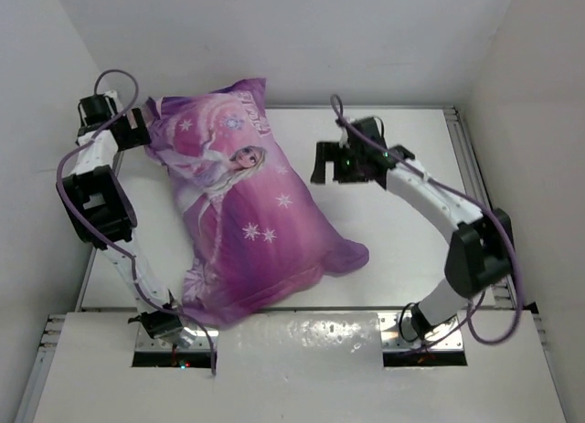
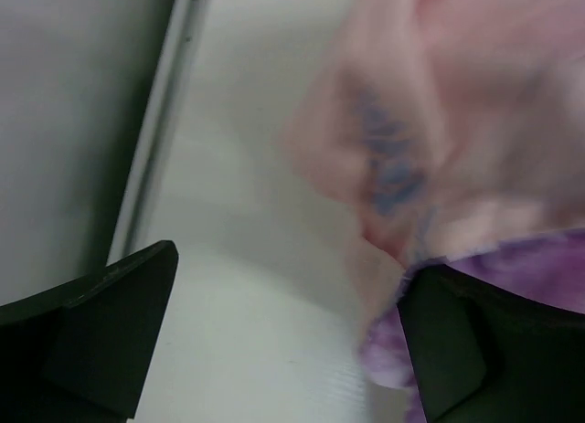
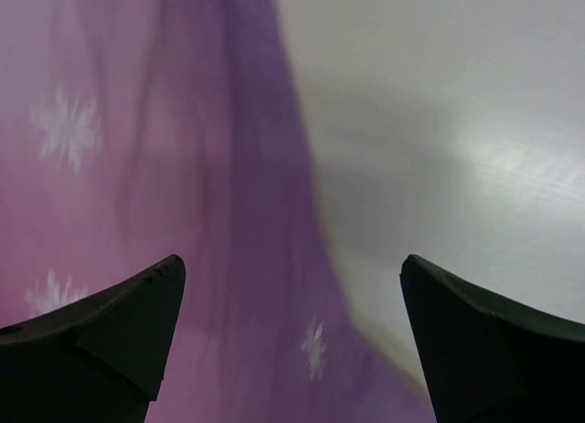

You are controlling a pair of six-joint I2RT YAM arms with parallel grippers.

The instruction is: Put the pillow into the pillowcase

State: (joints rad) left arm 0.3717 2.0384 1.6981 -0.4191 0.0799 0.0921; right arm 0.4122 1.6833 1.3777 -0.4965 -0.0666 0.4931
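Note:
The purple-magenta pillowcase [image 1: 242, 213] with the blonde princess and snowflakes lies puffed up and slanted across the table's left half. The pillow itself is hidden. My left gripper [image 1: 149, 131] stands open at the case's far left corner. In the left wrist view, the left gripper [image 2: 288, 263] has bare table between its fingers, and the pillowcase's [image 2: 457, 121] pale pink inside and purple hem touch the right finger. My right gripper [image 1: 318, 163] hangs open just right of the case's upper half. In the right wrist view, the right gripper [image 3: 292, 259] spans the pillowcase's [image 3: 137, 167] edge without touching it.
The white table [image 1: 402, 240] is boxed in by white walls on the left, back and right. A raised rail [image 2: 155, 140] runs along the table's left edge close to my left gripper. The case's near corner hangs toward the left arm's base [image 1: 164, 327].

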